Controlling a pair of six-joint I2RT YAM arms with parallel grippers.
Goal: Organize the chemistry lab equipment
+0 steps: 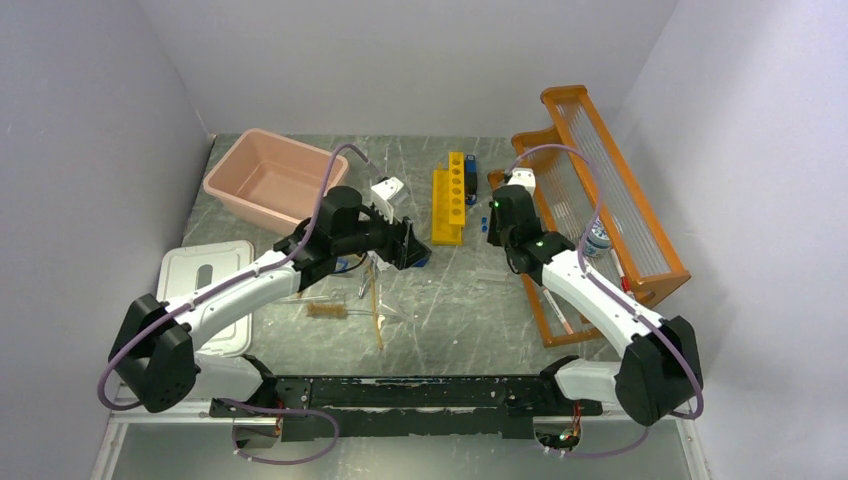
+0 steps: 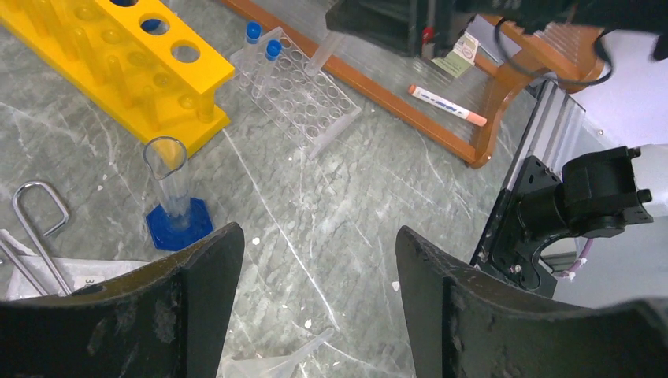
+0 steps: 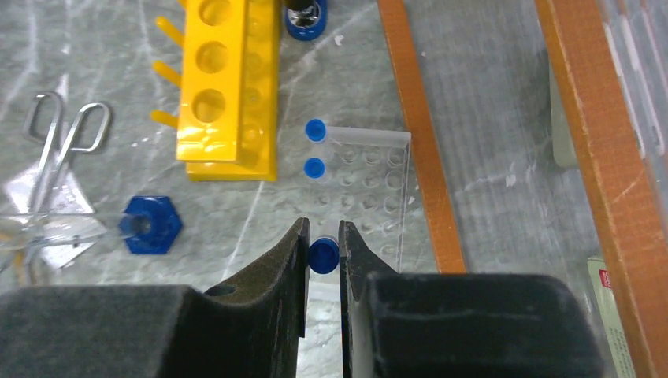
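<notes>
Two end effectors: how do they stand?
— The left end effector (image 2: pixel 319 244) is spread apart above the counter (image 2: pixel 331 197); right end effector (image 3: pixel 324 236) clamped on a blue-capped tube (image 3: pixel 324 257) over the clear rack (image 3: pixel 378 181).

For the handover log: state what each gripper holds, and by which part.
Right gripper pinches a blue-capped tube at its cap end. Left gripper is open, holding nothing.
</notes>
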